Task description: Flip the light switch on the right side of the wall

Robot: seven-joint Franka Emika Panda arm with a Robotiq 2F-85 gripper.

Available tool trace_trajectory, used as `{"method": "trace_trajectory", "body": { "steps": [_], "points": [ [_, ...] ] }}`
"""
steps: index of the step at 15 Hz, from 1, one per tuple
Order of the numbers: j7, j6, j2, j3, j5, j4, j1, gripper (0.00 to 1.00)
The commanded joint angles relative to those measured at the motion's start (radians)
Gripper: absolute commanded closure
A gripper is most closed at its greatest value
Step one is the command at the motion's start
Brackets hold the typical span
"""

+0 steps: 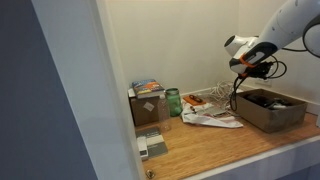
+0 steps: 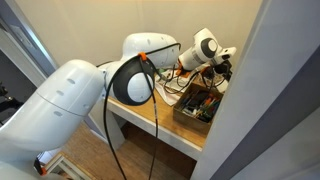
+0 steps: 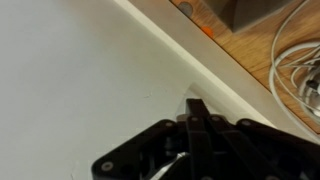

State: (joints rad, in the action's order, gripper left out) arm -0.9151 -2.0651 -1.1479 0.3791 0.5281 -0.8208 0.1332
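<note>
The wall [image 1: 170,40] is plain cream-white above the wooden desk; it fills most of the wrist view [image 3: 80,80]. No light switch shows in any view; it is hidden or out of frame. My gripper [image 1: 238,62] hangs high at the right, close to the wall, above an open cardboard box [image 1: 270,110]. In the wrist view the black fingers [image 3: 195,108] are pressed together and hold nothing, their tips pointing at the wall just above the white trim strip [image 3: 200,70]. It also shows in an exterior view [image 2: 222,62].
The wooden desk [image 1: 230,145] carries a green jar [image 1: 173,101], a small brown box [image 1: 148,106], papers [image 1: 210,118] and cables [image 3: 300,70]. A wide pale door post [image 1: 105,90] stands at the near left. The cardboard box lies under the arm [image 2: 200,105].
</note>
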Motion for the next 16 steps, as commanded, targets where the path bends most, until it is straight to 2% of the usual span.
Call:
{"method": "trace_trajectory", "body": {
  "steps": [1, 8, 16],
  "points": [
    [-0.02, 0.006, -0.087, 0.004, -0.012, 0.135, 0.032, 1.0],
    [-0.033, 0.004, -0.156, 0.005, -0.01, 0.23, 0.07, 1.0],
    [-0.04, 0.004, -0.202, 0.008, -0.006, 0.286, 0.103, 1.0]
  ]
}}
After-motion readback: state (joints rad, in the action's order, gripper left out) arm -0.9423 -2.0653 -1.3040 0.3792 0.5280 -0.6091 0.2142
